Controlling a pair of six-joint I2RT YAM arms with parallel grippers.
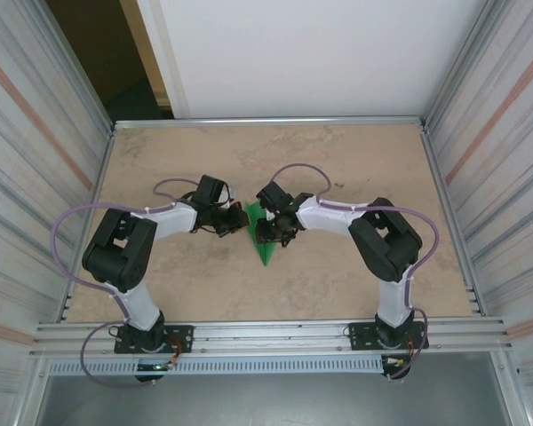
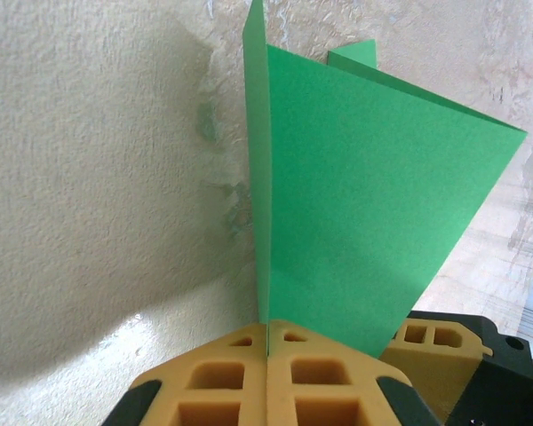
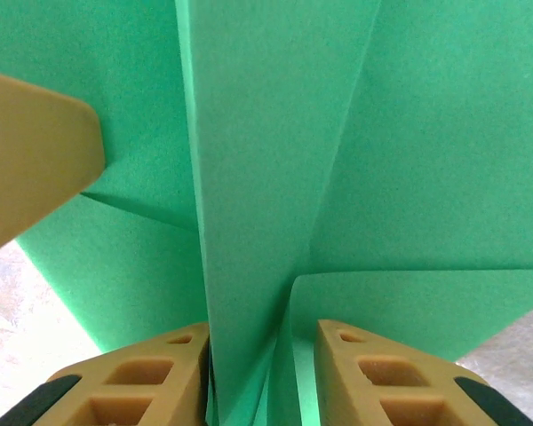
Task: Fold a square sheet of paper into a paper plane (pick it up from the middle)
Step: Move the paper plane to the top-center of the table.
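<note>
- Table (image 1: 355,160): a beige mottled top with striped walls on the left and right. Both arms reach in towards its middle.
- Paper plane (image 1: 263,248): bright green and folded to a point. It lies at mid-table between the two grippers, with its tip towards the near edge.
- Left gripper (image 1: 235,224): it is closed tight on the paper plane (image 2: 364,222). In the left wrist view its tan pads (image 2: 222,377) meet, and a folded edge passes between them at the left gripper (image 2: 266,333). The wing rises upright above the fingers.
- Right gripper (image 1: 268,229): its jaws stand narrowly apart. In the right wrist view the right gripper (image 3: 262,355) straddles the centre ridge of the paper plane (image 3: 266,177), with a visible gap on one side.
- A tan finger (image 3: 31,151) of the left gripper lies against the paper's left face.
</note>
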